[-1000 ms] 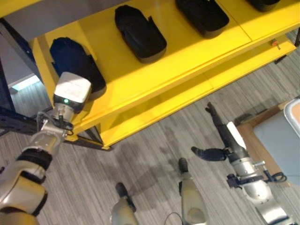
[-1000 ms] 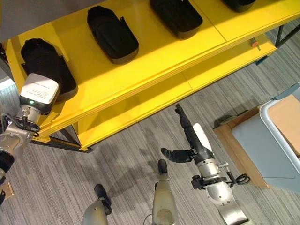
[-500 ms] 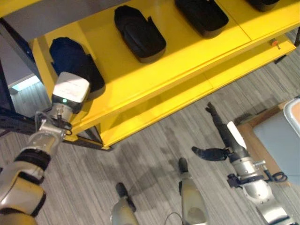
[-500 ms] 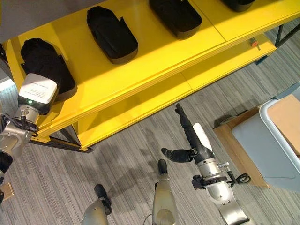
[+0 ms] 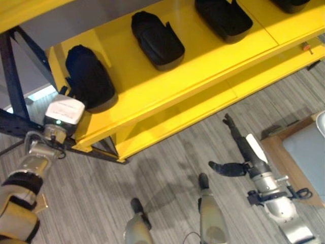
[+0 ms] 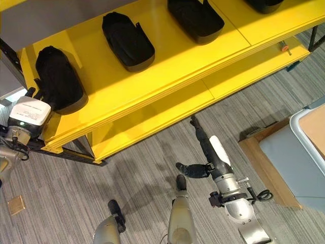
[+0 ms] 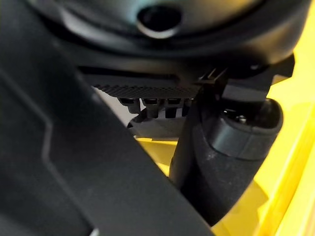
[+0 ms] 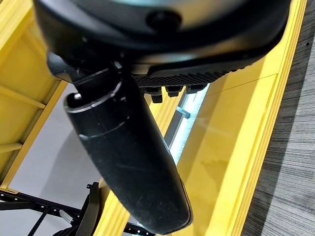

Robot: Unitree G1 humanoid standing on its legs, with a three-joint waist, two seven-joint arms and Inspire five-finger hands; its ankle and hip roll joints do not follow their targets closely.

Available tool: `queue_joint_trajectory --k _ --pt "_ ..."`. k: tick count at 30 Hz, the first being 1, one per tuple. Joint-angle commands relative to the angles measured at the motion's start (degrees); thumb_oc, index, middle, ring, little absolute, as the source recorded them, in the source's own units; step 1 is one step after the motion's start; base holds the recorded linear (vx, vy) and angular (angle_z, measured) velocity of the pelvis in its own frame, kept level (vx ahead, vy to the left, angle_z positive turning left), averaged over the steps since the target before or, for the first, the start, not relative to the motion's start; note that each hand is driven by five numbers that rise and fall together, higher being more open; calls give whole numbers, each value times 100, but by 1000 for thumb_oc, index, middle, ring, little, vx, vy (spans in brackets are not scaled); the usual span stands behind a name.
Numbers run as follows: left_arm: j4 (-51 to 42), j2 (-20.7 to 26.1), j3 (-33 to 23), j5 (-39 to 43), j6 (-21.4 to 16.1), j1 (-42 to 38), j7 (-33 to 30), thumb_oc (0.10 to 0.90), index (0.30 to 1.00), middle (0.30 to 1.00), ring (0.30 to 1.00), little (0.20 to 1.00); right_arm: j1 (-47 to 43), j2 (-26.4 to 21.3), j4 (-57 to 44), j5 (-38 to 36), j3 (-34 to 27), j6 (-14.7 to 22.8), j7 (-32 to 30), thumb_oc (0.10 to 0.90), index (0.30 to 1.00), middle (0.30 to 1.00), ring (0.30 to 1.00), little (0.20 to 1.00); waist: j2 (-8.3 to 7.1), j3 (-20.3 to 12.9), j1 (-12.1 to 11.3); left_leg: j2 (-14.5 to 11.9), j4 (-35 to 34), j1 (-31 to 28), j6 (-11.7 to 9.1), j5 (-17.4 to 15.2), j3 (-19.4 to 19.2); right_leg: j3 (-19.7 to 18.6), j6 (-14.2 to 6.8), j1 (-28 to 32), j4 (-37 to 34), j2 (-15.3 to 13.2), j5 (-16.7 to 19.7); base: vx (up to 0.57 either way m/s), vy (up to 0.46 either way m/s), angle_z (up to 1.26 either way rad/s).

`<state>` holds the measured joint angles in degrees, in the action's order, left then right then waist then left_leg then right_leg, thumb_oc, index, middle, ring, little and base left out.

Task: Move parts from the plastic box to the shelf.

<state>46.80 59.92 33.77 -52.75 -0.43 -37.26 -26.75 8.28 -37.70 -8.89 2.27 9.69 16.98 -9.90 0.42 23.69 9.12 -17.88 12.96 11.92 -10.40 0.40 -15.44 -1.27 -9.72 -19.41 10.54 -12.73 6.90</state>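
— What is the right hand [image 6: 208, 152] doing?

— It hangs over the grey striped carpet [image 6: 142, 178] in front of the yellow shelf [image 6: 167, 66], with its fingers [image 6: 199, 133] stretched straight toward the shelf's lower board and its thumb [image 6: 190, 169] standing out to the side. It is spread open and holds nothing. In its wrist view the thumb [image 8: 128, 162] shows as a dark bar in front of the yellow boards.

— And the left hand [image 6: 34, 94]?

— It sits at the shelf's near left corner, past the white-capped wrist. A few dark fingertips show right beside the leftmost black part [image 6: 60, 80]. Whether they touch it or curl round anything, I cannot tell; the wrist hides most of the hand. In its wrist view the thumb [image 7: 226, 152] stands against the yellow surface, and the rest is dark bulk.

— Where are the parts?

— On the shelf's upper board, in a row. The leftmost black part lies at the left end, close to the front edge. A second black part [image 6: 128, 40] lies further right, well apart from the first. A third black part [image 6: 195, 19] comes after that, and the edge of a fourth [image 6: 264, 5] shows at the top of the eye views.

— And the plastic box?

— A grey plastic box [image 6: 294, 157] sits at the right, resting on a brown wooden base [image 6: 259, 168] on the carpet, well apart from the right hand.
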Motion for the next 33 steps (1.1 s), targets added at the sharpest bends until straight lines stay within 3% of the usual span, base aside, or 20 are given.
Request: queue_joint_trajectory --k 1,10,18,22,23,27,33 --pt "58 907 -638 -82 231 29 -172 900 1000 1000 1000 1000 -76 -102 -845 56 -591 432 -93 900 1000 1000 1000 1000 -38 -527 -9 123 179 178 157 88 321 -94 -109 88 503 -52 -339 0 0 0" --pt "-310 991 -942 53 250 114 -289 900 1000 1000 1000 1000 25 -80 -853 84 -702 438 -130 900 1000 1000 1000 1000 -10 -577 -32 120 181 138 157 85 328 -84 -120 124 535 -63 -365 0 0 0" --pt "-1117 1089 -2028 341 332 740 -684 900 1000 1000 1000 1000 156 -5 -837 109 -812 449 -151 900 1000 1000 1000 1000 23 -633 -102 119 177 64 150 75 364 -60 -101 213 572 -62 -415 0 0 0" --pt "-1920 1034 -3153 449 383 1574 -1023 900 1000 1000 1000 1000 250 79 -805 108 -911 446 -142 900 1000 1000 1000 1000 40 -702 -186 113 105 5 138 97 381 -27 -81 276 534 -49 -427 0 0 0" --pt "-2190 837 -3549 492 387 1979 -1078 900 1000 1000 1000 1000 233 130 -779 106 -929 416 -133 900 1000 1000 1000 1000 39 -716 -222 113 100 -15 140 99 394 -15 -63 307 537 -42 -440 0 0 0" --pt "-2963 489 -4224 464 249 2723 -1019 900 1000 1000 1000 1000 222 165 -765 116 -1009 315 -79 900 1000 1000 1000 1000 33 -752 -256 108 51 -98 143 90 407 -10 -48 394 491 -22 -448 0 0 0" --pt "-3886 -122 -4432 888 -306 3109 -850 900 1000 1000 1000 1000 131 225 -740 17 -985 182 11 900 1000 1000 1000 1000 7 -790 -243 96 -31 -217 153 122 420 30 -20 531 465 2 -469 3 -7 3"
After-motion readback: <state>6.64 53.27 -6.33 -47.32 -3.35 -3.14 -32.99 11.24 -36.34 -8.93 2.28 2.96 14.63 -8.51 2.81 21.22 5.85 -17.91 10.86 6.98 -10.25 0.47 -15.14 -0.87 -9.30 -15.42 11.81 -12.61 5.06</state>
